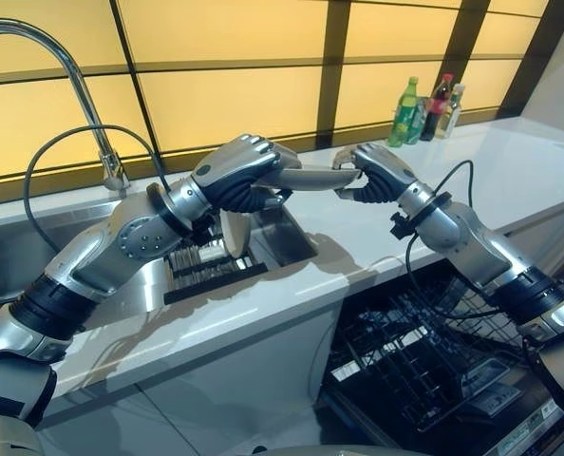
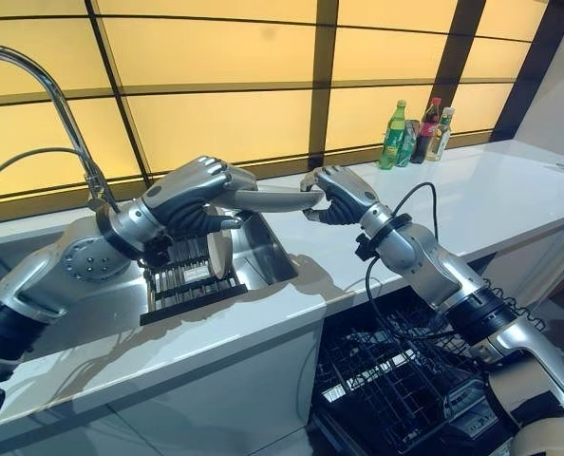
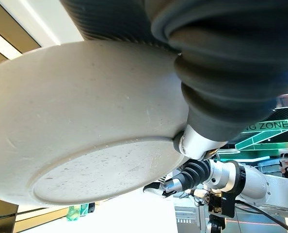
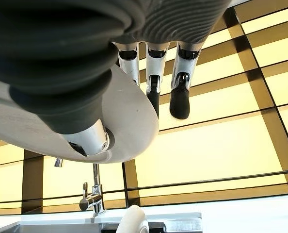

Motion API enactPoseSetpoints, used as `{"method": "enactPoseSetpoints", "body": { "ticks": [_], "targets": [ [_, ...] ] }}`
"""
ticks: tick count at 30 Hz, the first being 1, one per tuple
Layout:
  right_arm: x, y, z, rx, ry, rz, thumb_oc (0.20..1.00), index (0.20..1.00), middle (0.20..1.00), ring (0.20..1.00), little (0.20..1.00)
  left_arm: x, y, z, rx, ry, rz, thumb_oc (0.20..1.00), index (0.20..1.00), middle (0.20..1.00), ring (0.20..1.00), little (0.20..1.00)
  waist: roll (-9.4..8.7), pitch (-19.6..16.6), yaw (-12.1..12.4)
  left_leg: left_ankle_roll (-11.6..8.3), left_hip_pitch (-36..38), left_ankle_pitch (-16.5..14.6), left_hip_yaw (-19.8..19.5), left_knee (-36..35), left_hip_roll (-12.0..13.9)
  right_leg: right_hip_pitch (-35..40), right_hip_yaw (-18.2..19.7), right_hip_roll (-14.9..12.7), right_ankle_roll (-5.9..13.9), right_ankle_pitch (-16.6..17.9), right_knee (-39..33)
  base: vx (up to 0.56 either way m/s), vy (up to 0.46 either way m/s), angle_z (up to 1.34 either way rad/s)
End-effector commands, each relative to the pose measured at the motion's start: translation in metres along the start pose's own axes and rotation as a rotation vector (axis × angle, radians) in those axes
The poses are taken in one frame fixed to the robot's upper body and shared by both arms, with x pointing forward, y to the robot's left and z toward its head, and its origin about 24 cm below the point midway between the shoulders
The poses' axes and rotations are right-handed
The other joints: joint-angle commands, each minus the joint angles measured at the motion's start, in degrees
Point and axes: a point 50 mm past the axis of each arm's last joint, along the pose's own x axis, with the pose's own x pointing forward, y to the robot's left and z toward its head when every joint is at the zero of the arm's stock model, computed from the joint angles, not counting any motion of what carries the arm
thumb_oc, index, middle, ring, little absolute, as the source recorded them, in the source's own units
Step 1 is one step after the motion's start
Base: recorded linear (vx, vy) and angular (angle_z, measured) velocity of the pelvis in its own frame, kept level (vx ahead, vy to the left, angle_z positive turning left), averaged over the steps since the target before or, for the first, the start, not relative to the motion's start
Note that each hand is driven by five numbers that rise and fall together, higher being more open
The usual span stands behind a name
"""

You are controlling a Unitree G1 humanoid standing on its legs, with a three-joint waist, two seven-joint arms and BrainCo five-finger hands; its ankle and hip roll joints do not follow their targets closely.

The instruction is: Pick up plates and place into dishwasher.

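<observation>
One white table (image 1: 472,190) spans the frame; one open dishwasher (image 1: 424,370) sits lower right. At centre, one plate (image 1: 312,177) is clamped between left hand (image 1: 239,171) fingers and right hand (image 1: 377,173) fingers. Another plate (image 1: 233,233) stands in the rack (image 1: 211,269). Four bottles (image 1: 424,109) stand upper right.

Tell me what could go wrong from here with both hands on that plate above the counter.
1. The round off-white plate is pinched at opposite rims by the left hand and right hand; an early release by either could drop it on the white counter.
2. The open dishwasher's black wire rack sits low on the right; swinging down, the plate might clip the counter edge.
3. Another pale plate stands in the sink rack below and could get knocked.
</observation>
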Motion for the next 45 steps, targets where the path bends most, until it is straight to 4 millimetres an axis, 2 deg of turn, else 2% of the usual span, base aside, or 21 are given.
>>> {"method": "enactPoseSetpoints", "body": {
  "ticks": [1,5,6,12,15,22,25,33,39,45],
  "targets": [
    [0.017,-0.026,-0.005,-0.039,0.036,-0.094,0.2,0.2,0.2,0.2,0.2,0.021,0.037,0.021,-0.016,-0.161,0.18,0.2,0.2,0.2,0.2,0.2,-1.91,0.53,2.5,-0.7,3.88,-9.78,-0.7,0.5,-1.59,-0.77,2.12,-4.21,4.91,-2.45,0.47,0.0,0.0,0.0],
    [0.012,-0.031,-0.009,-0.031,0.047,-0.12,0.2,0.2,0.2,0.2,0.2,0.017,0.036,0.018,0.015,-0.13,0.187,0.2,0.2,0.2,0.2,0.2,-1.9,0.48,2.27,-0.72,3.94,-9.86,-0.54,0.5,-1.55,-0.74,2.38,-4.16,4.95,-2.46,0.43,0.0,0.0,0.0],
    [0.009,-0.03,-0.01,-0.034,0.051,-0.125,0.2,0.2,0.2,0.2,0.2,0.015,0.037,0.014,0.009,-0.1,0.181,1.0,1.0,1.0,1.0,1.0,-1.85,0.49,2.18,-0.76,3.96,-9.89,-0.46,0.5,-1.53,-0.76,2.4,-4.18,5.02,-2.44,0.45,0.0,0.0,0.0],
    [-0.013,-0.037,-0.021,-0.041,0.085,-0.153,0.2,0.2,0.2,0.2,0.2,-0.006,0.039,-0.01,0.118,0.06,0.191,1.0,1.0,1.0,1.0,1.0,-1.78,0.54,1.48,-0.76,4.2,-10.01,0.36,0.5,-1.33,-0.79,2.88,-4.11,5.28,-2.29,0.43,0.0,0.0,0.0],
    [-0.028,-0.041,-0.028,-0.057,0.108,-0.16,0.2,0.2,0.2,0.2,0.2,-0.023,0.045,-0.029,0.187,0.173,0.198,1.0,1.0,1.0,1.0,1.0,-1.68,0.59,0.8,-0.76,4.27,-10.06,0.97,0.5,-1.21,-0.97,3.49,-4.01,5.44,-2.19,0.4,0.0,0.0,0.0],
    [-0.061,-0.053,-0.04,-0.111,0.147,-0.141,0.2,0.2,0.2,0.2,0.2,-0.078,0.061,-0.081,0.399,0.506,0.185,1.0,1.0,1.0,1.0,1.0,-1.2,0.96,-1.66,-0.85,4.56,-10.22,3.01,0.5,-0.78,-1.44,5.05,-3.68,5.7,-1.89,0.41,0.0,0.006,-0.05],
    [-0.075,-0.057,-0.042,-0.118,0.16,-0.114,0.2,0.2,0.2,0.2,0.2,-0.103,0.067,-0.097,0.446,0.637,0.205,1.0,1.0,1.0,1.0,1.0,-1.07,1.11,-2.68,-0.92,4.76,-10.28,3.83,0.5,-0.59,-1.52,5.72,-3.6,5.84,-1.83,0.4,0.01,0.01,-0.12],
    [-0.103,-0.069,-0.037,-0.013,0.165,-0.016,0.2,0.2,0.2,0.2,0.2,-0.162,0.072,-0.116,0.483,0.906,0.258,1.0,1.0,1.0,1.0,1.0,-1.03,1.42,-5.42,-1.02,4.98,-10.39,5.87,0.5,-0.18,-2.09,7.72,-3.28,5.99,-1.56,0.37,0.0,0.007,-0.14],
    [-0.131,-0.072,-0.043,0.084,0.239,-0.016,0.2,0.2,0.2,0.2,0.2,-0.189,0.073,-0.117,0.496,0.997,0.301,1.0,1.0,1.0,1.0,1.0,-1.2,1.56,-7.15,-1.03,4.97,-10.46,7.22,0.5,0.06,-2.64,8.96,-3.06,6.1,-1.3,0.33,0.0,-0.005,-0.19],
    [-0.158,-0.066,-0.048,0.157,0.337,0.084,0.2,0.2,0.2,0.2,0.2,-0.209,0.075,-0.114,0.533,1.053,0.28,1.0,1.0,1.0,1.0,1.0,-1.17,1.93,-8.63,-1.01,5.0,-10.43,8.28,0.5,0.29,-3.08,9.92,-2.84,6.17,-1.08,0.45,0.0,-0.009,-0.11]
  ]
}}
